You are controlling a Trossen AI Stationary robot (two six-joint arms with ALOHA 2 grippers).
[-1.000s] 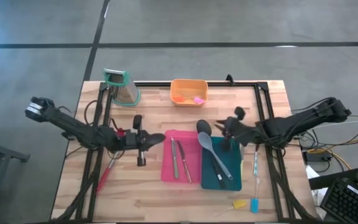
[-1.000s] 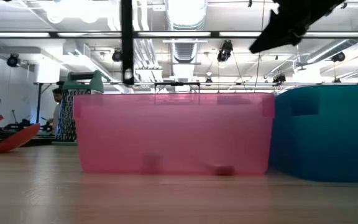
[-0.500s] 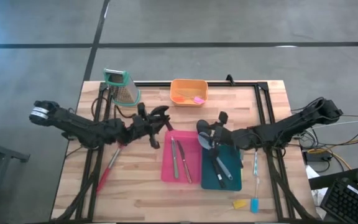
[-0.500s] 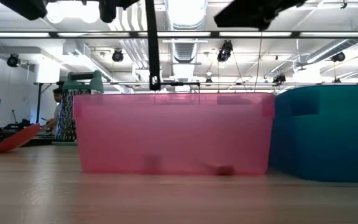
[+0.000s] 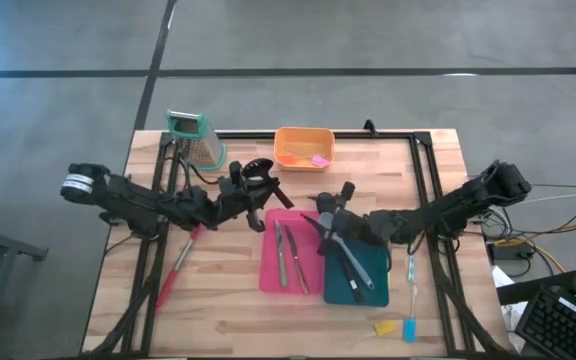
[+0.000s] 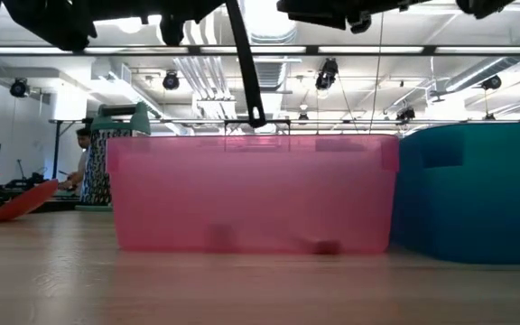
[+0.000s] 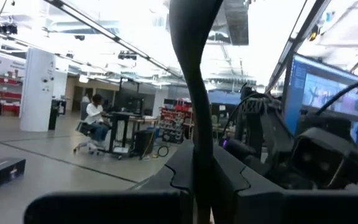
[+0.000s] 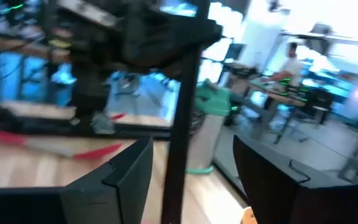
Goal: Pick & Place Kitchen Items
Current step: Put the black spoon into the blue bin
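Roughly midway, we judge: some utensils are binned, others lie loose on the counter [image 5: 218, 310].
The pink bin [image 5: 268, 282] holds two knives [image 5: 288, 255] and the teal bin [image 5: 338, 292] a grey spoon [image 5: 360, 272]. Our left end effector [image 5: 260, 187] is clamped on a black handle [image 7: 191, 74], while the right end effector [image 5: 326, 212] stands apart nearby. A red spoon [image 5: 173, 272] and a yellow piece [image 5: 385, 327] remain outside.

Black utensil [image 7: 194, 93] clamped in left gripper [image 5: 251, 190]: lower handle hidden between the fingers, upper end cut off by the frame.
Right gripper [image 5: 326, 210]: contents directly beneath it in teal bin [image 5: 366, 270] hidden.
Small pieces [image 5: 396, 327] well beyond it: too small to identify.
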